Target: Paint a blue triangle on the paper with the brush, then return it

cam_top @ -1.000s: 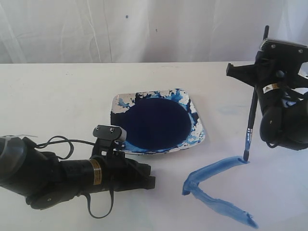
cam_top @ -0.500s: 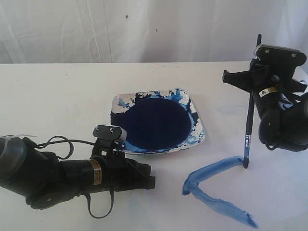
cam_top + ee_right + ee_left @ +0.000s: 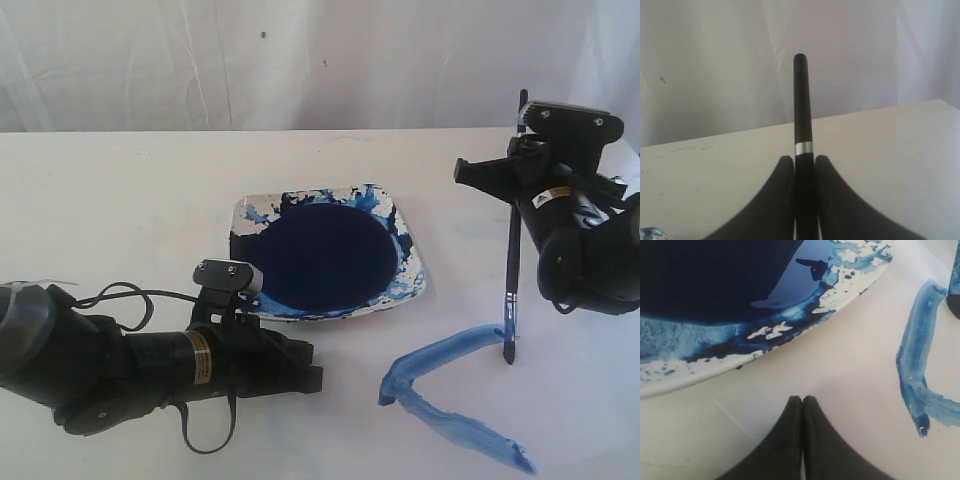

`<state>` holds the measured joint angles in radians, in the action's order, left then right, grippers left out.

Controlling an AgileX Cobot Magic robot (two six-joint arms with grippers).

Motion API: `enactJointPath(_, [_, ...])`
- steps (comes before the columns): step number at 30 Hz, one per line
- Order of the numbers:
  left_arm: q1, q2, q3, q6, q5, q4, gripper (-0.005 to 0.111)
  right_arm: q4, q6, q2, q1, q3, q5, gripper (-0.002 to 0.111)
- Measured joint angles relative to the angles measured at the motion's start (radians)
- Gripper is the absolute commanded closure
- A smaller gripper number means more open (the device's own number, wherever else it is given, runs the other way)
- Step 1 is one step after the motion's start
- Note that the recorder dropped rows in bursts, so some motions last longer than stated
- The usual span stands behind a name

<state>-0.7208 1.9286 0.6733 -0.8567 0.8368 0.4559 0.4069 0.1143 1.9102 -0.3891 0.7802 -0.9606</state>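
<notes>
My right gripper (image 3: 513,186) is shut on the black handle of the brush (image 3: 511,280), which stands almost upright. Its dark tip touches the paper (image 3: 150,200) just in front of the right end of the upper blue stroke. The blue triangle (image 3: 440,355) shows as two uneven strokes meeting in a corner at the left. In the right wrist view the handle of the brush (image 3: 800,100) rises between the fingers of the right gripper (image 3: 804,159). My left gripper (image 3: 315,365) is held shut and empty above the paper in front of the dish, and the left gripper (image 3: 802,398) sits close to the dish rim (image 3: 690,370).
A square white dish (image 3: 412,262) with a dark navy paint pool (image 3: 325,255) sits mid-table, left of the strokes. The left arm's cable (image 3: 120,295) loops on the paper. A white cloth backdrop (image 3: 300,60) hangs behind the table.
The right gripper has moved left and a little lower, so the brush stands more upright. Its tip has come down toward the paper. The left arm is still.
</notes>
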Motion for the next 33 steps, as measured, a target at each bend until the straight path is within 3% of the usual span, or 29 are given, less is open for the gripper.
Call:
enactJointPath(17, [0.000, 0.000, 0.000, 0.000, 0.000, 0.000, 0.107, -0.044, -0.043, 0.000, 0.000, -0.052, 0.060, 0.108])
enactJointPath(33, [0.000, 0.000, 0.000, 0.000, 0.000, 0.000, 0.107, -0.147, -0.212, -0.008, 0.000, -0.121, 0.033, 0.108])
